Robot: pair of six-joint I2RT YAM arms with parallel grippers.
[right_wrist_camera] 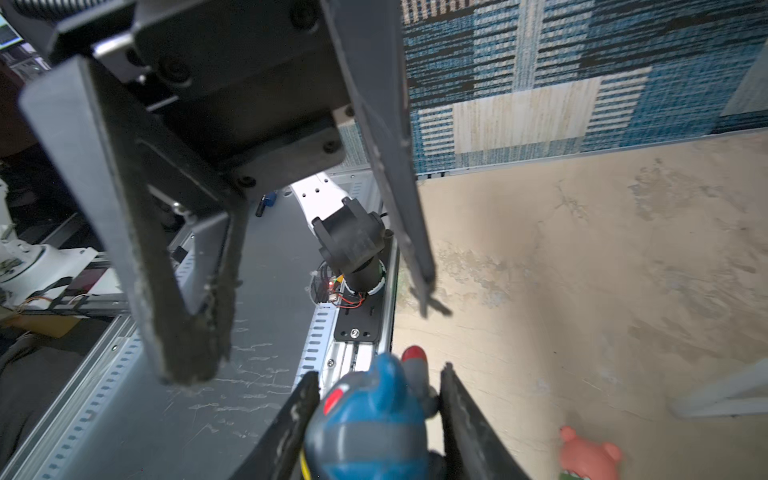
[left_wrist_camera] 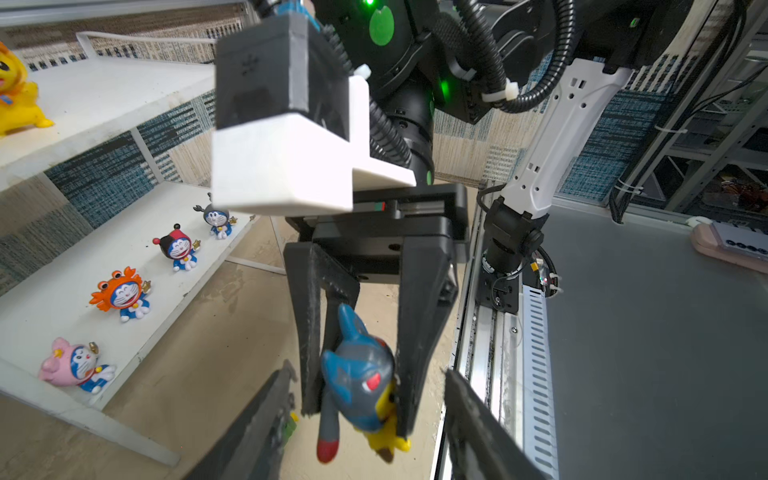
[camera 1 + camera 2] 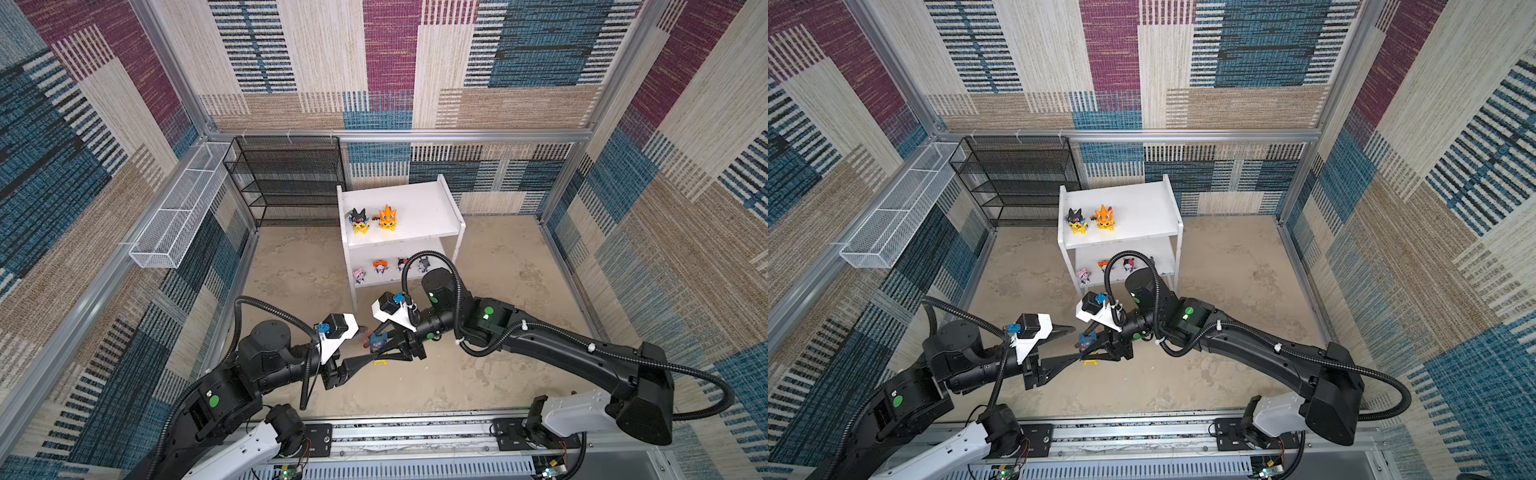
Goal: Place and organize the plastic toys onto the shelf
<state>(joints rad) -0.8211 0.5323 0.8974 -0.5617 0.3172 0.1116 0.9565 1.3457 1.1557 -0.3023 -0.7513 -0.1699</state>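
left gripper point(image 3: 1077, 343) jaws spread wide, holding nothing, blue-hooded toy point(image 2: 357, 374) just off its fingertips, right gripper point(image 2: 357, 417) clamped on that toy, pink-and-green toy point(image 1: 590, 457) on floor beside right gripper, shelf point(image 3: 415, 199) beyond both grippers

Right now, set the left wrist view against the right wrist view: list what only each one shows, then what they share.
Only the left wrist view: the white shelf, with a pink figurine, orange figurine, red-and-black figurine and grey figurine on its lower board and a yellow toy on the upper board. Only the right wrist view plainly shows the pink-and-green toy lying on the floor. Both: the blue-hooded toy clamped in the right jaws, with the left jaws open.
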